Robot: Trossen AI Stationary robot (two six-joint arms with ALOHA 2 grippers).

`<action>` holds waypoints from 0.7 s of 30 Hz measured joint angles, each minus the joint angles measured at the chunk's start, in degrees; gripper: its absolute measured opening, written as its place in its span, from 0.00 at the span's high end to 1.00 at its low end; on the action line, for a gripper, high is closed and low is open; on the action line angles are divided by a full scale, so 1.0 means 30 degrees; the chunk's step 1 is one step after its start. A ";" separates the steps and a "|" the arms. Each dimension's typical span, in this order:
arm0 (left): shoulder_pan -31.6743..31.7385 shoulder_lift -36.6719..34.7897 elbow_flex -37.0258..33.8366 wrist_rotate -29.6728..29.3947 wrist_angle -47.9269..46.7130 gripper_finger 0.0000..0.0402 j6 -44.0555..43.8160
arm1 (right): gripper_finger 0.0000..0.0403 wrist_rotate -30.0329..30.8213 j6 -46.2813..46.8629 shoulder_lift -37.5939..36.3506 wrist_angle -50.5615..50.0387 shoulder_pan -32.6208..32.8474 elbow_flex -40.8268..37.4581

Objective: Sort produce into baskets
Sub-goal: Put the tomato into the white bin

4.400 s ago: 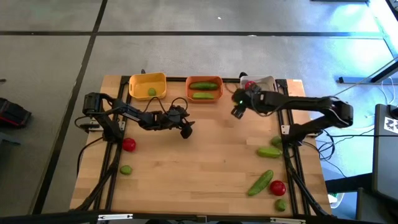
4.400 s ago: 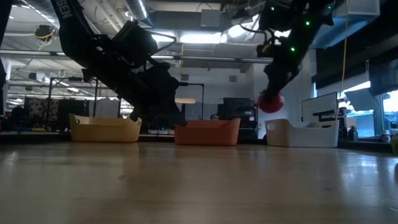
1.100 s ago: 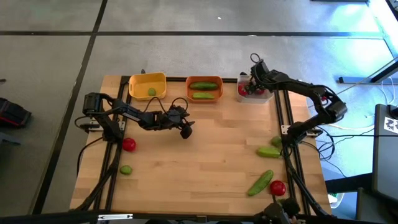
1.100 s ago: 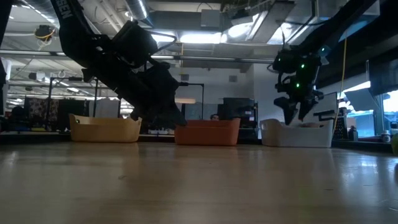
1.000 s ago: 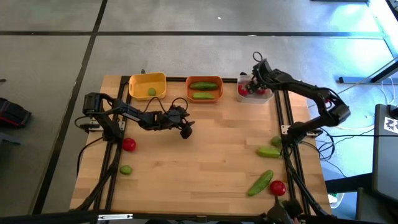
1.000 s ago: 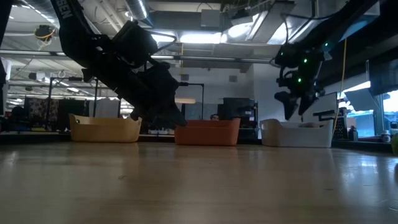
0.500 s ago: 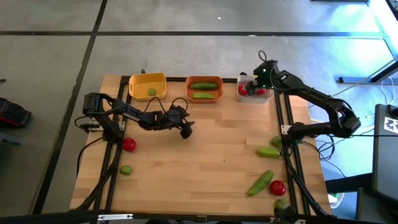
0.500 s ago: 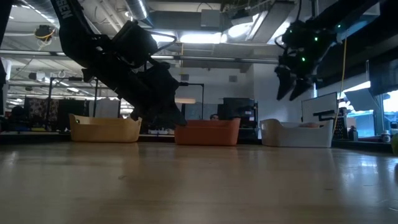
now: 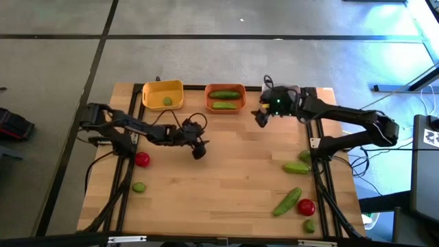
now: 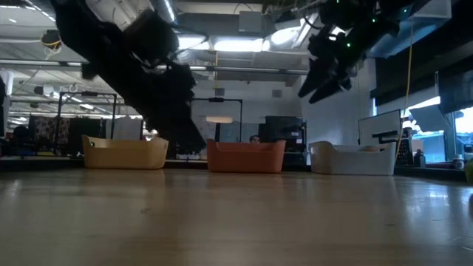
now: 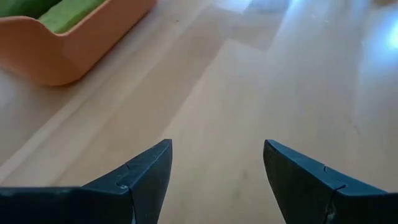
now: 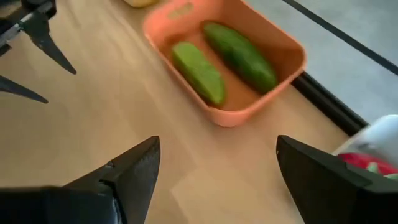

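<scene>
**Produce sort, part done**

Filed along the table's [image 9: 226, 171] far edge: one lime in yellow basket [image 9: 163, 94], two cucumbers in orange basket [image 9: 225, 97], tomato in white basket [image 12: 379, 152]. Left out: tomato [image 9: 142, 160] and lime [image 9: 139, 186] near left edge; cucumbers, tomato, limes toward near-right corner. Left gripper [image 9: 199, 151] and right gripper [image 9: 261, 118]: jaws apart, empty. Nothing obstructs.
</scene>
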 joint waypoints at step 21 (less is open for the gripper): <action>-0.4079 -0.7795 0.5421 -0.0062 -1.5820 0.38 -0.0063 | 0.23 0.1782 0.0405 0.0007 0.1505 0.3299 0.0000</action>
